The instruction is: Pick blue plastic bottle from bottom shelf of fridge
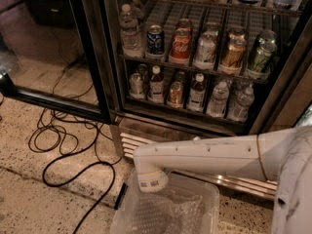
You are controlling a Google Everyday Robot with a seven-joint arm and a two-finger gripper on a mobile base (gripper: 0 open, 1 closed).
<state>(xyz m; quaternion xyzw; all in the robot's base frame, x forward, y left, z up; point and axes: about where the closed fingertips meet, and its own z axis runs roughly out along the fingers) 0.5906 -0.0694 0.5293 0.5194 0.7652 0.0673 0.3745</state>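
facing red coca-cola can (180,47) in fridge (111,67), claw out of view, grip untellable

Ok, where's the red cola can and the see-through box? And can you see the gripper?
red cola can (181,47), camera view, middle of its red side.
see-through box (214,201), camera view, its right rim.
gripper: not in view; only the white arm (204,155) shows, above the box.
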